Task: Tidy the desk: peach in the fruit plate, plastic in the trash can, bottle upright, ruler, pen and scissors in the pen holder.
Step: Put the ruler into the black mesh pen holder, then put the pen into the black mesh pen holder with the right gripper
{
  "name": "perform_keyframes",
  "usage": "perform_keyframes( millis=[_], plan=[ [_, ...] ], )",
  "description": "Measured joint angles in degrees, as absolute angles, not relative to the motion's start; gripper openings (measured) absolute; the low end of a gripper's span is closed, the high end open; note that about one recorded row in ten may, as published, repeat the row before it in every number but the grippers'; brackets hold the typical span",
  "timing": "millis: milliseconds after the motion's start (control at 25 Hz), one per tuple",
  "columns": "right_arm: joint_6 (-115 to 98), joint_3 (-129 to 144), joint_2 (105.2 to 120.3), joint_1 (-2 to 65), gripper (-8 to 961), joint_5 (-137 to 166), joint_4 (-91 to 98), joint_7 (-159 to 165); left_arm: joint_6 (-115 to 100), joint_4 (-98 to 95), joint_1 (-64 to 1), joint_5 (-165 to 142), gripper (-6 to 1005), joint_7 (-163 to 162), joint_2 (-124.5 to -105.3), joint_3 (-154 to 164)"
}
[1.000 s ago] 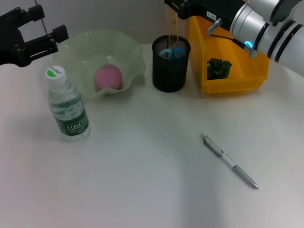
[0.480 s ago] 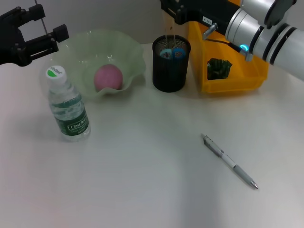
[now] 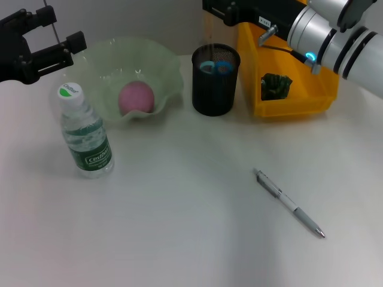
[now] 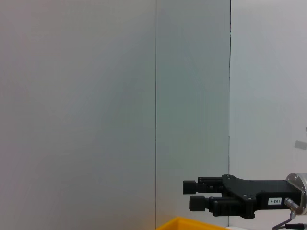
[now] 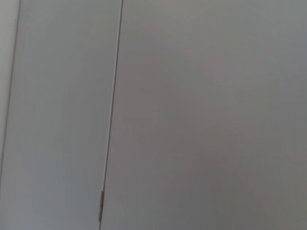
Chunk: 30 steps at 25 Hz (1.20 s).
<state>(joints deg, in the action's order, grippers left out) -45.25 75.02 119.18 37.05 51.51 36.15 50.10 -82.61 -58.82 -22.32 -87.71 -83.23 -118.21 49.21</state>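
The slim silver-grey ballpoint pen (image 3: 289, 202) lay alone toward the right front of the plain white desk (image 3: 179, 227), well apart from the black wire-mesh pen holder (image 3: 215, 79) near the rear edge, which already held the light-blue-handled scissors (image 3: 216, 66). The right gripper (image 3: 216, 8) hung above and behind the holder, fingers partly open around nothing visible in the left wrist view, while the left gripper (image 3: 63, 45) was parked with fingers apart at the rear left corner. Judged from this layout, the pen and the green item in the yellow bin remained, and the next move called for a descent to the green item with fingers spread.
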Motion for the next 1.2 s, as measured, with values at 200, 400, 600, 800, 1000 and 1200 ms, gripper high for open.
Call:
perform_keyframes(
  millis=[200, 400, 600, 800, 1000, 1200],
  plan=[
    [-45.1, 75.3, 119.32, 36.5, 609, 51.5, 37.4, 52.5, -82.6, -58.8, -22.4, -87.7, 806, -83.2, -118.21, 49.2],
    [-44.8, 77.4, 119.17, 34.3, 618, 56.5, 43.1, 63.5, -82.6, -58.8, -22.4, -87.7, 806, -83.2, -118.21, 49.2],
    [-44.8, 78.5, 119.2, 30.4, 616, 70.9, 53.2, 83.4, -82.6, -58.8, -22.2, -87.7, 806, -83.2, -118.21, 48.8],
    [-49.1, 78.3, 119.38, 27.4, 613, 100.3, 67.7, 115.8, -82.6, -58.8, -22.1, -87.7, 806, -83.2, -118.21, 48.7],
    [-61.5, 74.3, 119.2, 29.5, 610, 116.8, 74.0, 136.9, -82.5, -58.8, -22.1, -87.8, 806, -83.2, -118.17, 48.7],
    [-69.8, 71.4, 119.14, 31.1, 608, 122.2, 77.6, 143.9, -82.5, -58.8, -22.1, -87.8, 806, -83.2, -118.15, 48.7]
  ],
)
